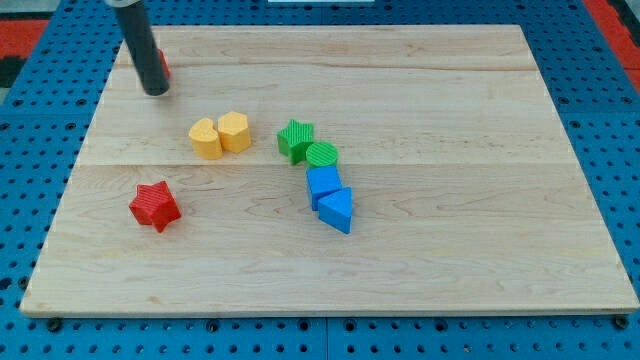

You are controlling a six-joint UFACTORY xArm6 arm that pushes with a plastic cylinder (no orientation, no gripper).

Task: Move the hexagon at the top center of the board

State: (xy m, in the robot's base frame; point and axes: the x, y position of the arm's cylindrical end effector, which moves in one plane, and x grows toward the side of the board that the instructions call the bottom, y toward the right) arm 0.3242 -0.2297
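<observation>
My tip [155, 93] rests on the wooden board [420, 80] near its top left corner. A red block [164, 67] shows just behind the rod at the tip's upper right; the rod hides most of it and its shape cannot be made out. A yellow hexagon [235, 131] lies to the lower right of the tip, apart from it. It touches a second yellow block [206, 139], rounded like a heart, on its left.
A green star [296, 138] and a green round block [322, 155] lie right of the yellow pair. A blue cube [323, 184] and a blue triangle [336, 210] sit just below them. A red star [154, 206] lies at the left.
</observation>
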